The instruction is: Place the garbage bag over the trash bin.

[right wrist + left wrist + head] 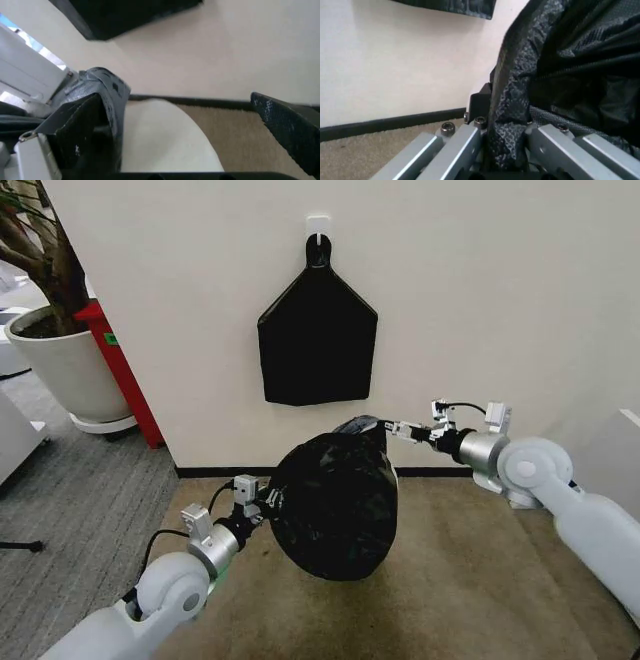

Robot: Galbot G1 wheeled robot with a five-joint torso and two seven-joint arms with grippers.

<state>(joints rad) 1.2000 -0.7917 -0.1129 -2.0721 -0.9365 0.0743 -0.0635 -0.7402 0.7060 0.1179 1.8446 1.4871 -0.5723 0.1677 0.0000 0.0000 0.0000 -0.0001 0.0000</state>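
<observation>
The black garbage bag (335, 505) bulges over a round shape on the carpet, midway between my two arms. My left gripper (268, 502) is shut on the bag's left edge. In the left wrist view the crinkly garbage bag film (515, 97) is pinched between the fingers of that left gripper (507, 129). My right gripper (397, 428) is at the bag's upper right edge, beside a raised fold. In the right wrist view this right gripper (175, 103) is open, with bag film draped over one finger (85, 127). The cream-white trash bin (167, 144) shows between the fingers.
A flat black house-shaped bundle (317, 340) hangs from a hook on the wall right behind the bin. A large white plant pot (65, 365) and a red panel (122, 370) stand at the back left. Beige carpet (460, 580) spreads around the bin.
</observation>
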